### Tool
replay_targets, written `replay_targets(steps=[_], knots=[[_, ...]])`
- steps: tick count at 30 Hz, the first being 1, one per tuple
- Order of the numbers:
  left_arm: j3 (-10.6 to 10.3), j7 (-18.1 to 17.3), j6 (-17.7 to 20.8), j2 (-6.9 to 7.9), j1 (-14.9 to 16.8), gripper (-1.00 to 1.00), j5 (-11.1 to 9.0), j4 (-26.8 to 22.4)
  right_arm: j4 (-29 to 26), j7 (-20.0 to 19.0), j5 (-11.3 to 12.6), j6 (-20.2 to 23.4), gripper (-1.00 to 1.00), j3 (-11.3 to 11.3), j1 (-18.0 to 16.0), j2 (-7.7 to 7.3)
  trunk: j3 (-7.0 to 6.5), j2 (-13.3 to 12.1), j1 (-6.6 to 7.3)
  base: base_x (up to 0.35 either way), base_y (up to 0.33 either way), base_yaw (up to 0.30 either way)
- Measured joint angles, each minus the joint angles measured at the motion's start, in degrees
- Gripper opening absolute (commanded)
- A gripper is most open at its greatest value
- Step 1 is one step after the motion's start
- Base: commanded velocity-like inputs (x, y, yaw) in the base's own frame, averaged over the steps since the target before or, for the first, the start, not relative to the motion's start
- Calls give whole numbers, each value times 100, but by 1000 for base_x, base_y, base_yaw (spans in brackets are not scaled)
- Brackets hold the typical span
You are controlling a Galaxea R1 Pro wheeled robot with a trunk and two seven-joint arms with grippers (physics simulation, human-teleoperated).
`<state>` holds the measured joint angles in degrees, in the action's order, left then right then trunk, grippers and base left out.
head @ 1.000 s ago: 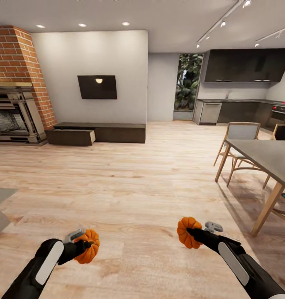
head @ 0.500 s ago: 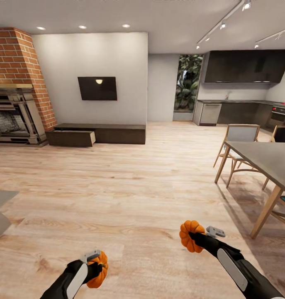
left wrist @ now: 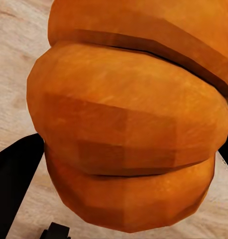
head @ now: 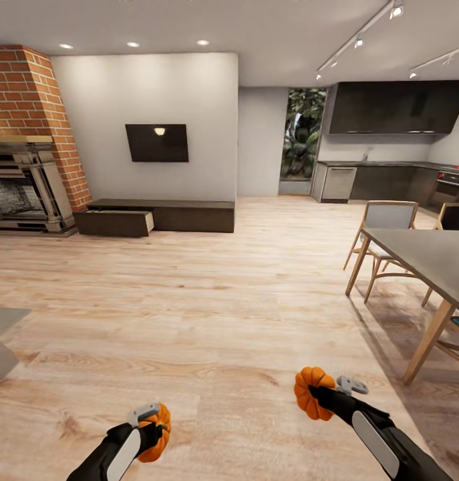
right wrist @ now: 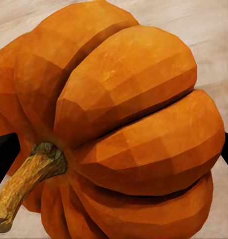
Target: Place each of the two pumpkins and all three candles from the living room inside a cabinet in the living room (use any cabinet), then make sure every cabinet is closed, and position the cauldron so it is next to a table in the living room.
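Observation:
Each of my grippers carries a bright orange ribbed pumpkin above the wood floor. My left gripper [head: 156, 433] is shut on one pumpkin [head: 158, 427], seen close up as orange ribs [left wrist: 124, 129] in the left wrist view. My right gripper [head: 317, 395] is shut on the other pumpkin [head: 309, 391], whose tan stem shows beside its ribs [right wrist: 124, 124] in the right wrist view. Far ahead at the left, the long low dark-brown cabinet [head: 182, 215] stands under a wall TV, with its left drawer [head: 115, 222] pulled open. Candles and cauldron are out of view.
A brick fireplace [head: 25, 174] stands left of the cabinet. A dining table [head: 429, 257] with wooden chairs [head: 386, 224] is at the right, close to my right arm. A grey rug corner [head: 2, 334] lies at the left. Dark kitchen units [head: 389, 177] line the far right.
Both arms with their pumpkins have dropped lower in the head view, the left one also shifting right. The room has shifted only slightly, so the camera has moved a little.

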<state>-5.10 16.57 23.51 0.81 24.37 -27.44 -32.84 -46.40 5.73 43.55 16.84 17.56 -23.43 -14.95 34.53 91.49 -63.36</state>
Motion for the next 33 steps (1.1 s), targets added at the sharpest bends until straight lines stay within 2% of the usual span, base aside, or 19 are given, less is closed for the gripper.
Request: replay_targets(steps=[3,6,11,17,33], knots=[[5,-7,-262,12,-5,-100,-2,-1,122,0,10,-113,-100,3,1,0,0,0,0,0,0,0],[6,-9,-343,19,-12,-100,-14,1,208,-1,14,-151,-100,4,1,5,0,0,1,88,0,0],[19,-10,-362,52,-13,-100,-38,2,261,-2,11,-210,-100,6,0,45,0,0,3,277,0,0],[22,-10,-364,68,-14,-100,-35,3,486,8,18,-605,-100,114,2,110,0,0,3,326,0,0],[6,-10,-373,68,-14,-100,-46,11,543,11,11,-653,-100,169,2,115,0,0,3,330,0,0]])
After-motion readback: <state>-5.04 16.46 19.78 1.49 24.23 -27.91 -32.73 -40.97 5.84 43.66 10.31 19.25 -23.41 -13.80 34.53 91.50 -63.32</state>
